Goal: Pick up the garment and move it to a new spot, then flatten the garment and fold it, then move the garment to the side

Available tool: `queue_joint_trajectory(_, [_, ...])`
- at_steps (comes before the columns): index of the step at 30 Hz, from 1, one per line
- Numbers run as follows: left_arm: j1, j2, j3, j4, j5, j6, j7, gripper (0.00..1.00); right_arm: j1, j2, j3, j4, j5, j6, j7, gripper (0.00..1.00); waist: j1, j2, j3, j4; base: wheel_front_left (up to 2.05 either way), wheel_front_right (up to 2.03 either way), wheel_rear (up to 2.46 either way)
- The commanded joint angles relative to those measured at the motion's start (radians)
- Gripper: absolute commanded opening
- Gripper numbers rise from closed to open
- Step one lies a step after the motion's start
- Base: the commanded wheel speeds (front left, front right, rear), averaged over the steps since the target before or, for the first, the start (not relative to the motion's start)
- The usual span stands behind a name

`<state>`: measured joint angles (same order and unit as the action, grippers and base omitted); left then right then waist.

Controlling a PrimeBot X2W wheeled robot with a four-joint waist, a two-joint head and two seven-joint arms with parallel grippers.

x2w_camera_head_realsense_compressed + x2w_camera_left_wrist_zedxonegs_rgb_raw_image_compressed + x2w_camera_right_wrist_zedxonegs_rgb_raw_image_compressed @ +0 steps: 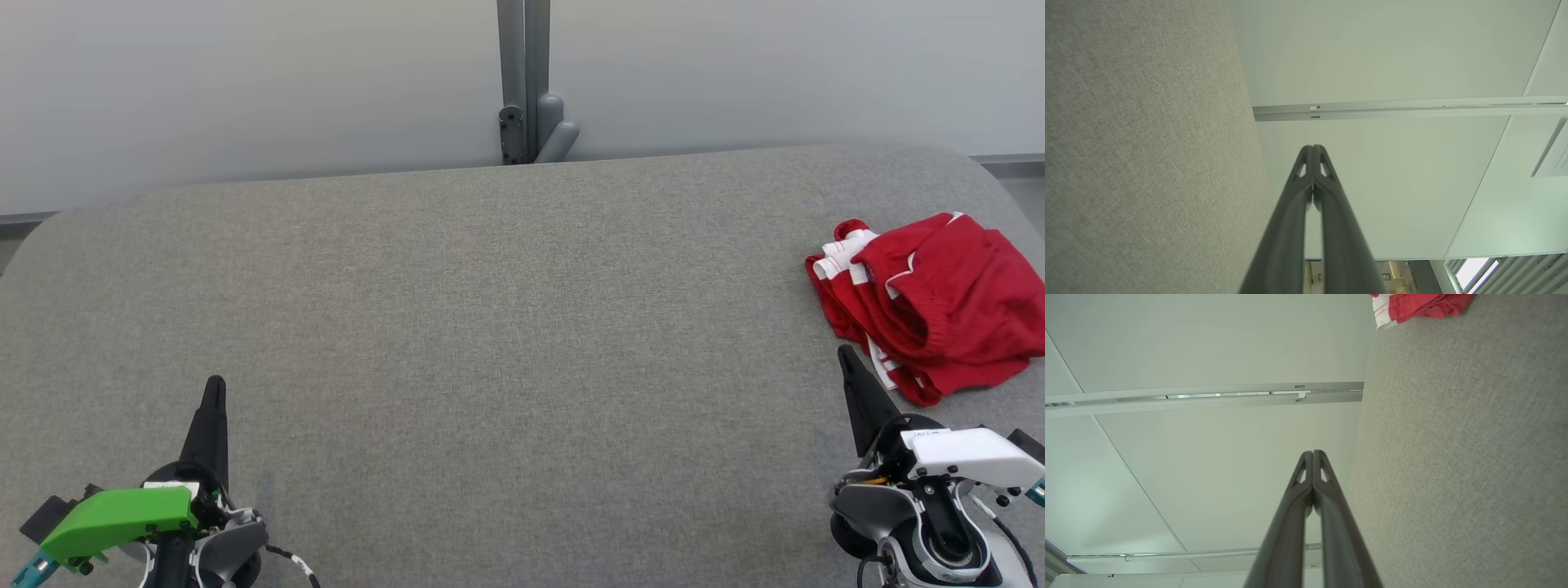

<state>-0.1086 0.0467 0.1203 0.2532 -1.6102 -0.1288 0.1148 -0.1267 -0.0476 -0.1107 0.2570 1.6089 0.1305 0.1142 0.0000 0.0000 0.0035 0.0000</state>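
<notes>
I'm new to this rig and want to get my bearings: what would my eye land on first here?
The crumpled red garment with white trim, at the far right of the grey table, stands out most. Next come the left gripper with its bright green housing at lower left and the right gripper, white-cased, at lower right near the garment, both with fingers shut and empty.

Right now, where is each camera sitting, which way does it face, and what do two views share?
Head view: up on the robot's head, facing forward and down onto the grey table; left hand lower left, right hand lower right, red garment far right.
Left wrist view: on the left wrist, facing along its shut fingers, table alongside, pale wall ahead.
Right wrist view: on the right wrist, facing along its shut fingers, table alongside, garment at the top edge.
Shared: head and right wrist views both show the garment.
</notes>
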Motion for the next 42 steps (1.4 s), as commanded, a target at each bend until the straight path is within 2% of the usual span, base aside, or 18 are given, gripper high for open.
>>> queue_joint_trajectory(1, [-0.012,0.007,0.0,-0.005,-0.003,-0.005,0.004,0.0,0.013,-0.005,-0.001,-0.005,0.006,0.0,0.001,0.0,0.0,0.0,0.0,0.0,0.0,0.0,0.0])
queue_joint_trajectory(42, [-0.012,0.007,0.0,-0.005,-0.003,-0.005,0.004,0.0,0.013,-0.005,-0.001,-0.005,0.006,0.0,0.001,0.0,0.0,0.0,0.0,0.0,0.0,0.0,0.0])
